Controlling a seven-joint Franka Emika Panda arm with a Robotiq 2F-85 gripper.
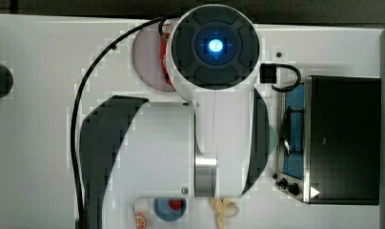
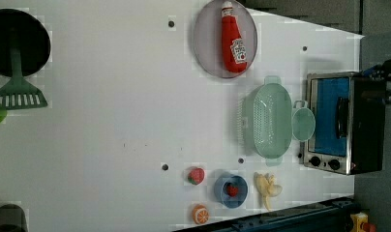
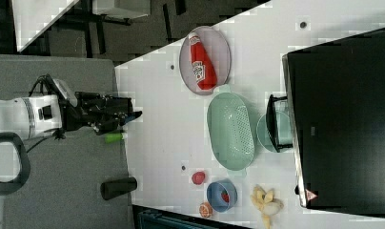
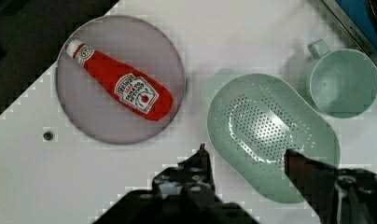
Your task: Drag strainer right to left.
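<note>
1. The claw (image 4: 245, 156) hangs well above the table with its two fingers (image 4: 196, 170) spread wide and nothing between them.
2. In the wrist view the strainer (image 4: 270, 133) sits under the claw, no contact; one finger is over bare table beside it, the other over its rim.
3. In the left view the strainer (image 2: 268, 121) is on the white table (image 2: 111, 96), with the mug (image 2: 303, 124) just beside it on the left view's right, and the toy oven (image 2: 346, 123) past the mug.
4. A grey plate (image 2: 208, 43) with a ketchup bottle (image 2: 233, 41) lying on it is near one end of the strainer.
5. Near the other end: a banana (image 2: 267, 187), a blue bowl (image 2: 231, 191), a strawberry (image 2: 196, 175) and an orange slice (image 2: 200, 214).
</note>
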